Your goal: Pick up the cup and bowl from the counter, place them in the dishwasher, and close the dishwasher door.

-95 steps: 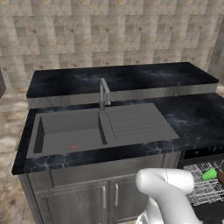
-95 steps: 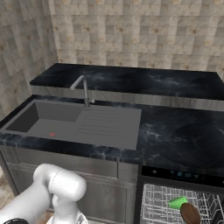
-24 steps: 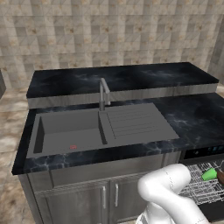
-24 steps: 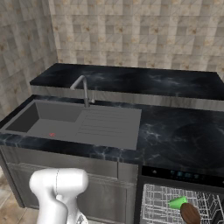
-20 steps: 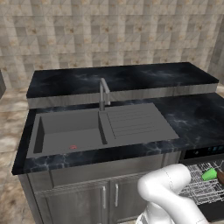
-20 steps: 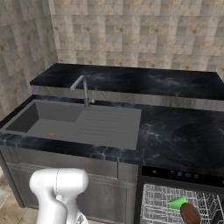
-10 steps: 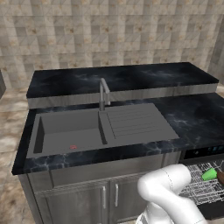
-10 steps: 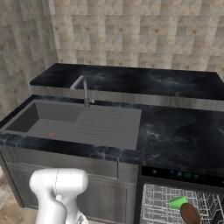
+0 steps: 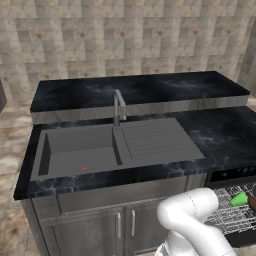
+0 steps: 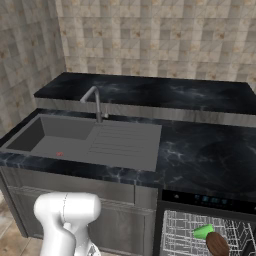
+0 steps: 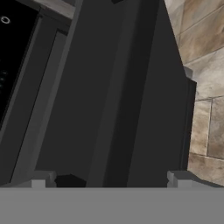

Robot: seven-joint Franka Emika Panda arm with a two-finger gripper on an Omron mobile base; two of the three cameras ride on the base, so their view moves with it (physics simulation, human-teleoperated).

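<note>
- worktop (image 10: pixel 210 160): black stone, carries no cup or bowl that I can see, so pickup looks done.
- dishwasher (image 10: pixel 200 230): sits under the worktop's right end, white wire rack (image 10: pixel 180 235) pulled out.
- cup (image 10: pixel 203 231): green, lying in the rack, roughly mid-rack in the right base view.
- bowl (image 10: pixel 217 244): brown, in the rack just beside the cup on its right, toward the front edge. Both placements look complete.
- dishwasher door (image 11: pixel 118 96): dark grey panel, seen close up in the hand view; rack is exposed, so I judge it not shut yet.
- pincer (image 11: pixel 111 178): tips spread wide, nothing between them, right up near the door panel.
- left to do: closing the door, last step.
</note>
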